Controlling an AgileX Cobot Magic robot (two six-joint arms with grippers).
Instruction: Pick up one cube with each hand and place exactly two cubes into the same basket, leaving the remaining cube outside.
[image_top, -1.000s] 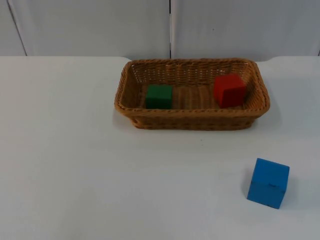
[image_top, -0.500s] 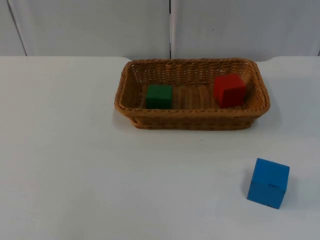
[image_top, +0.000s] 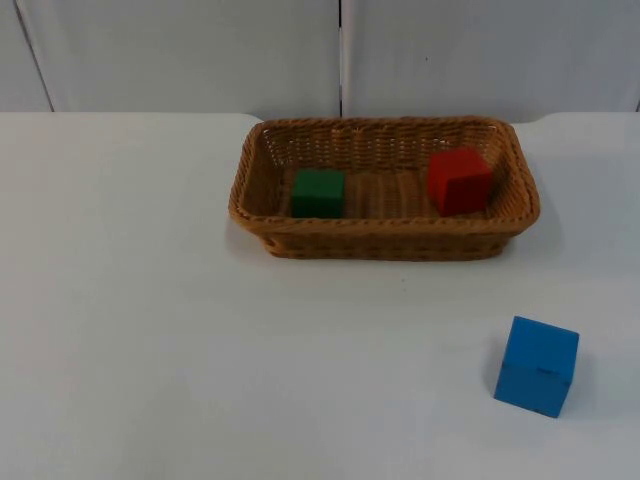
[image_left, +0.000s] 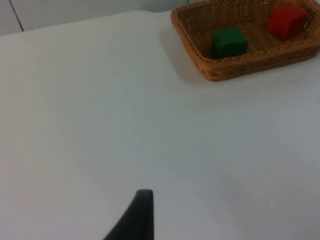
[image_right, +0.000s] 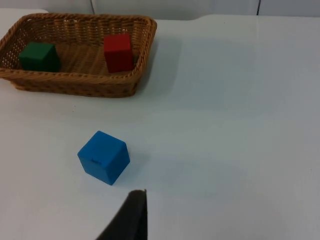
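Cubes first: I see the green cube (image_top: 318, 193) and the red cube (image_top: 459, 181) both lying inside the wicker basket (image_top: 385, 242), well apart from each other, green toward the basket's left end and red toward its right end. That basket sits on the white table (image_top: 150, 330) with its long axis running left to right, parallel to the grey partition wall (image_top: 200, 55) just behind it. The green cube sits square to the basket's walls; the red cube is turned a little, one vertical edge facing my top camera. The blue cube (image_top: 537, 366) stands outside on the table, well in front of the basket's right end and clear of it, rotated so a corner edge points forward. From the left wrist camera I look across bare table toward the basket's left end, with the left gripper (image_left: 135, 220) hanging well away from it. From the right wrist camera the right gripper (image_right: 131, 217) hovers high above the table, well away from the blue cube, on the side away from the basket. For both arms I cannot tell whether the jaws are apart or together.
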